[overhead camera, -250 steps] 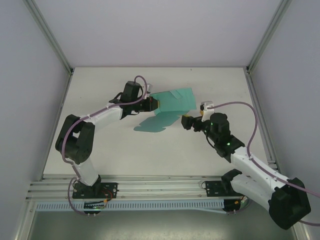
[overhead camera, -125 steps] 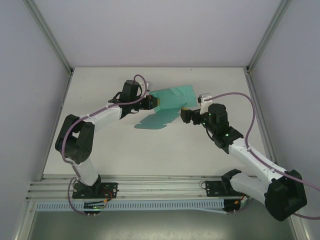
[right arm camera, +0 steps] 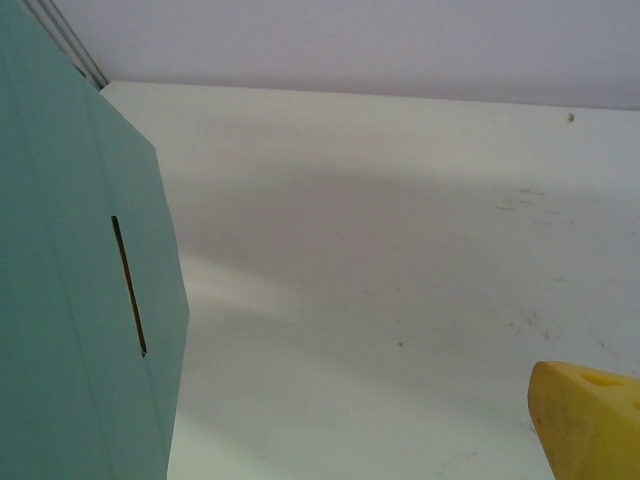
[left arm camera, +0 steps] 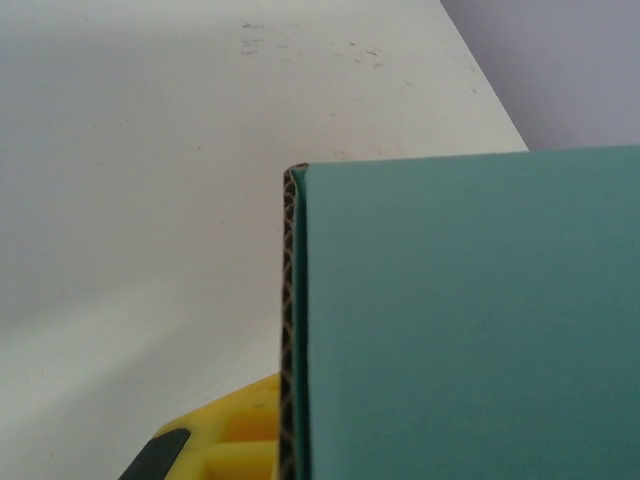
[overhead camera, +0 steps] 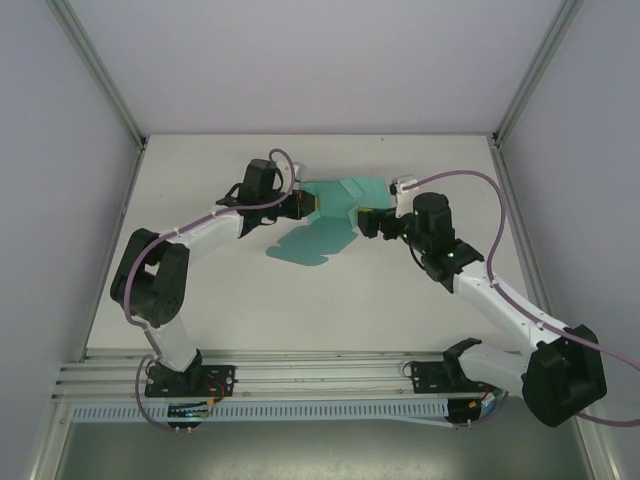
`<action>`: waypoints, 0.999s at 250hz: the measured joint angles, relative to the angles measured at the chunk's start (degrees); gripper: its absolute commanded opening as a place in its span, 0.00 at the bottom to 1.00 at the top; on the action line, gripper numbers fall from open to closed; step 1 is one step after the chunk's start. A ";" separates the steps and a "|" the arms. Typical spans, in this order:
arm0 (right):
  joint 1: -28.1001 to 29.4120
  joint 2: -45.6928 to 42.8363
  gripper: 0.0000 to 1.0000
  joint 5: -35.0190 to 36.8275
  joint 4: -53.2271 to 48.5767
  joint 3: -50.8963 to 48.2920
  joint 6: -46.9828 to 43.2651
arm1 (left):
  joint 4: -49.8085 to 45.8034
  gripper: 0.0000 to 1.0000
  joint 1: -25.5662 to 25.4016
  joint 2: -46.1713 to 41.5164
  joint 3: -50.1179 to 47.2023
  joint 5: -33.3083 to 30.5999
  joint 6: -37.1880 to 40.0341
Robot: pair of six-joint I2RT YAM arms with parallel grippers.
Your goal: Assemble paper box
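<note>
Two arms are meeting at the paper box [overhead camera: 335,203], mid-table [overhead camera: 250,300] toward the far side.
The left gripper [overhead camera: 303,206] is pinching the sheet's left edge, jaws clamped on the card; in the left wrist view a yellow finger [left arm camera: 235,438] is sitting under the corrugated edge. The sheet is hanging partly raised, its near flap drooping toward the table. The right gripper [overhead camera: 366,222] is standing spread wide just beside the sheet's right edge, gripping nothing visible. In the right wrist view, one yellow fingertip [right arm camera: 590,420] is showing well apart from the slotted panel.

no text, label or number can be read on the paper box [overhead camera: 335,200] or table [overhead camera: 300,300].
</note>
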 measured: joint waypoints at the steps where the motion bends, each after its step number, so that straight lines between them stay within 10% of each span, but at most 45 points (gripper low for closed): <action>1: 0.00 0.09 0.99 0.00 0.00 0.04 0.00 | 0.00 0.00 0.02 0.02 0.00 0.00 0.00; 137: 11.91 14.99 0.99 26.82 2.45 4.37 -2.25 | -4.00 0.00 1.62 3.23 0.02 -9.35 0.24; 250: 11.23 5.01 0.99 27.65 -1.16 -0.22 -2.71 | -3.54 0.00 -0.92 3.13 0.59 -7.41 0.79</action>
